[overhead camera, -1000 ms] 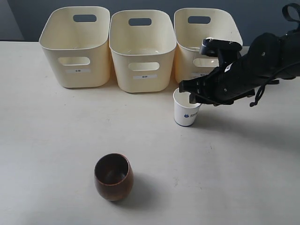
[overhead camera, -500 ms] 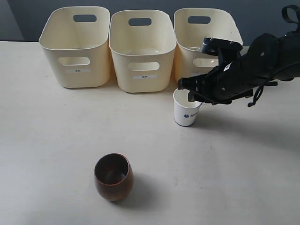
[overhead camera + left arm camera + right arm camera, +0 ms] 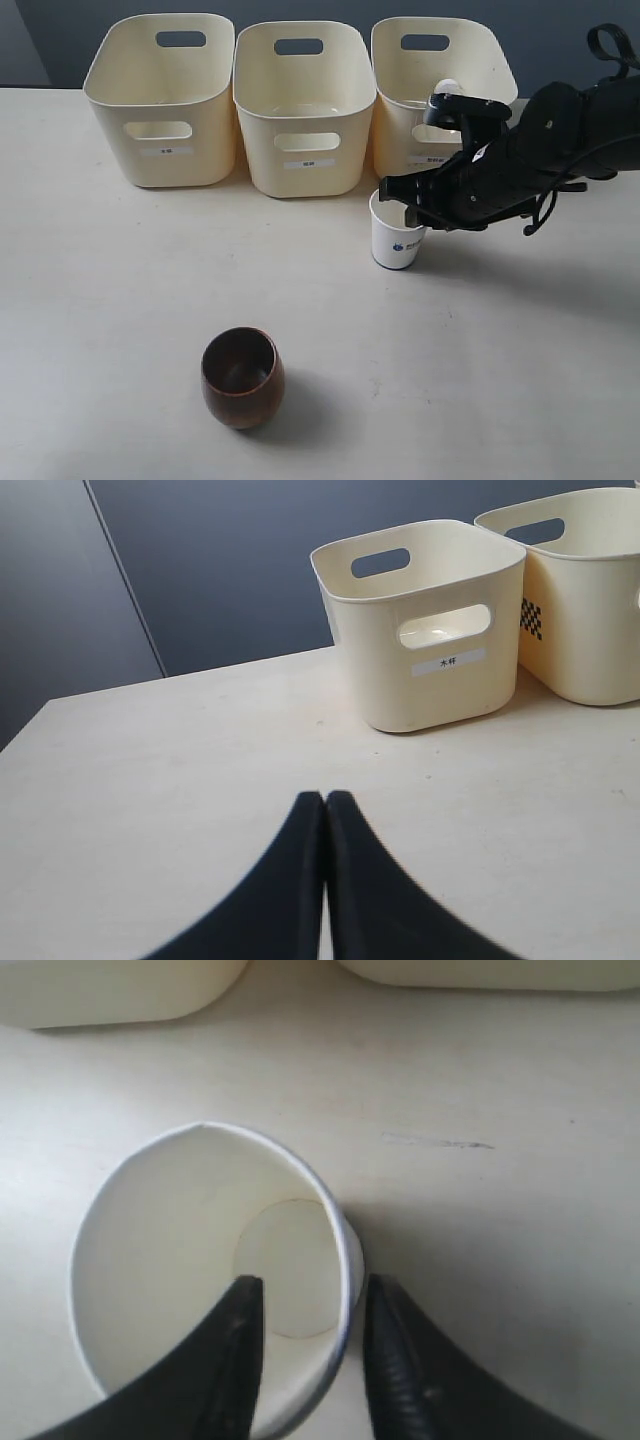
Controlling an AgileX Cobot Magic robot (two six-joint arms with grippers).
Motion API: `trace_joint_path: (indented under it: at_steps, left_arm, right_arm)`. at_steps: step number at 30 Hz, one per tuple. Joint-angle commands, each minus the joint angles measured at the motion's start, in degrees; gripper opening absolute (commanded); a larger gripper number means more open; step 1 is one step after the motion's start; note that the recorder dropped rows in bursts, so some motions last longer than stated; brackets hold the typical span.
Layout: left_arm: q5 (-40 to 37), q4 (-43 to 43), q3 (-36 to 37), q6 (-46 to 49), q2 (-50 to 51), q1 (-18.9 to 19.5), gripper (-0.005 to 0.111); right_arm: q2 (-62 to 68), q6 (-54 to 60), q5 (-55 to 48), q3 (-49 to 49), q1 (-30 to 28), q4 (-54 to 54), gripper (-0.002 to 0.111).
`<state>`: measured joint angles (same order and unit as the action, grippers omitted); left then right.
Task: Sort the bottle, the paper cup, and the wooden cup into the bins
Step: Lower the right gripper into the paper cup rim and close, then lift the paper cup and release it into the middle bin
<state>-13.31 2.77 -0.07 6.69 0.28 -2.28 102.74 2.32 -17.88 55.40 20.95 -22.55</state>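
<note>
The white paper cup (image 3: 396, 242) with a blue logo stands upright on the table in front of the right bin (image 3: 398, 100). My right gripper (image 3: 408, 207) is open at the cup's rim. In the right wrist view one finger hangs inside the paper cup (image 3: 180, 1260) and the other outside its wall, gripper (image 3: 305, 1295) straddling the rim. The dark wooden cup (image 3: 241, 378) stands alone near the front. My left gripper (image 3: 326, 798) is shut on nothing, well above bare table. No clear bottle is plainly seen; a small white round thing (image 3: 449, 87) peeks behind my right arm at the right bin.
Three cream bins stand in a row at the back: left bin (image 3: 160, 100), middle bin (image 3: 305, 110) and the right one. The left wrist view shows a labelled bin (image 3: 430, 670) and part of another bin (image 3: 590, 630). A dark wall lies behind the table.
My right arm has shifted slightly over the paper cup, with its fingers staying at the rim. Neither cup has moved.
</note>
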Motion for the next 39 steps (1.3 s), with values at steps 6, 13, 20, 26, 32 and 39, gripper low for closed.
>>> trace_joint_path:
  at_steps: [6,13,20,26,32,39]
  left_arm:
    - [0.0,-0.2,0.1,-0.1,-0.3,-0.2,0.0]
    - [0.0,-0.2,0.1,-0.1,-0.3,-0.2,0.0]
    - [0.0,-0.2,0.1,-0.1,-0.3,-0.2,0.0]
    - [0.0,-0.2,0.1,-0.1,-0.3,-0.2,0.0]
    - [0.0,-0.2,0.1,-0.1,-0.3,-0.2,0.0]
    - [0.0,-0.2,0.1,-0.1,-0.3,-0.2,0.0]
  right_arm:
    - [0.2,0.7,-0.2,-0.3,-0.3,0.2,0.0]
    - [-3.9,0.7,-0.5,0.7,-0.3,0.0,0.0]
    - [-9.2,0.7,-0.3,3.6,0.7,-2.4,0.0]
    - [-9.9,0.7,6.6,7.5,5.9,-2.4,0.0]
    - [-6.9,0.7,13.5,12.7,8.3,-2.2,0.0]
    - [-0.8,0.7,13.8,19.2,8.3,-2.7,0.0]
